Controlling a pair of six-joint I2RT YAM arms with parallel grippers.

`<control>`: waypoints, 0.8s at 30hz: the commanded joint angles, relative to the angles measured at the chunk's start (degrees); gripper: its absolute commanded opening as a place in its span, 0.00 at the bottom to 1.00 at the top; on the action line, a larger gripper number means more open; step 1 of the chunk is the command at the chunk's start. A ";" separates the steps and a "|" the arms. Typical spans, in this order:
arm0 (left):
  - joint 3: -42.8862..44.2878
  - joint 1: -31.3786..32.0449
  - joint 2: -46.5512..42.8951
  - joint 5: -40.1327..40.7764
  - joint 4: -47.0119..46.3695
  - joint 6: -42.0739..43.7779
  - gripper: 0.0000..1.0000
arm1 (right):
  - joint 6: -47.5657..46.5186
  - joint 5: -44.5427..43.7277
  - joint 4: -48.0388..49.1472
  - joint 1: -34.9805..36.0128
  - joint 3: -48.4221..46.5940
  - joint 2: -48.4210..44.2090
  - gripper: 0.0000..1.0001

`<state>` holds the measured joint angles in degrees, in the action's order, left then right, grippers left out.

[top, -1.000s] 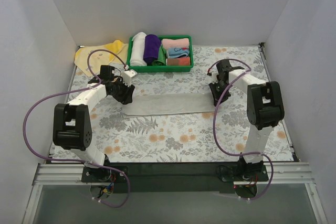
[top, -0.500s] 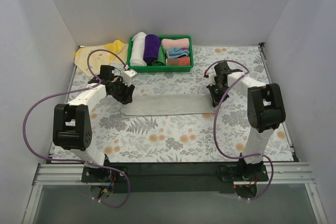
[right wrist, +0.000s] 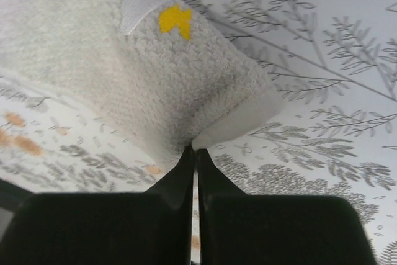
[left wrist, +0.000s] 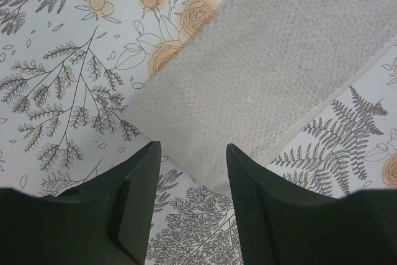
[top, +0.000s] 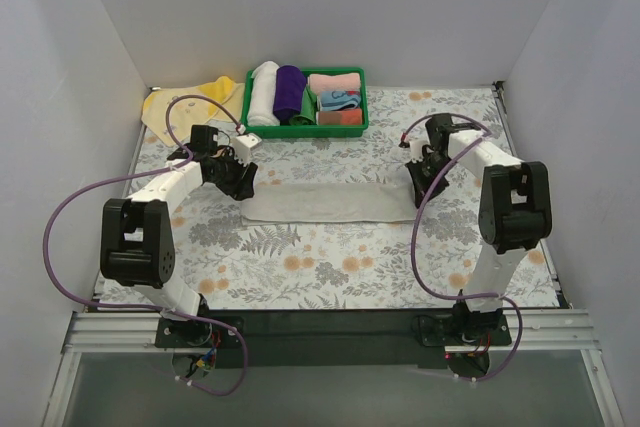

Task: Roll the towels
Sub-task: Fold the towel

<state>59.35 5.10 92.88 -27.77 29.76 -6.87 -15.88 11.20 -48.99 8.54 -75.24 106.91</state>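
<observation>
A light grey towel [top: 325, 202] lies flat as a long strip across the middle of the flowered table. My left gripper [top: 238, 179] is open at its left end; in the left wrist view the towel's corner [left wrist: 186, 141] lies just ahead of the open gripper [left wrist: 191, 148], nothing held. My right gripper [top: 422, 185] is shut on the right end; in the right wrist view the gripper [right wrist: 194, 150] pinches the towel's edge [right wrist: 229, 125], lifted slightly. A pale yellow towel [top: 188, 103] lies loosely at the back left corner.
A green basket [top: 310, 130] at the back centre holds white and purple rolls and pink and blue folded cloths. White walls enclose the table on three sides. A white tag with a yellow mark [right wrist: 149, 4] is sewn near the towel's right end.
My right gripper closed on the grey towel's right end and moved right, drawing the towel a little to the right. The left gripper stayed open at the left end.
</observation>
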 commanded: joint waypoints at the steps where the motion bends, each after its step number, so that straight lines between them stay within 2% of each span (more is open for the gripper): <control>1: 0.15 0.35 -1.83 -1.32 0.04 0.02 0.43 | -0.03 7.86 -4.88 1.39 -3.42 -4.60 0.01; 13: 0.32 -0.01 -1.13 -0.97 -0.05 -2.08 0.43 | 5.06 19.38 -6.20 8.16 -10.97 -2.68 0.01; 24: 0.41 -1.94 -1.12 -3.87 0.21 -4.37 0.43 | 8.41 26.41 -5.59 15.89 -23.45 9.18 0.01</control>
<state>59.35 3.62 93.17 -29.80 29.95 -10.31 -8.82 33.54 -53.93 22.55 -95.07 114.65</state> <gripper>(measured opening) 0.435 0.015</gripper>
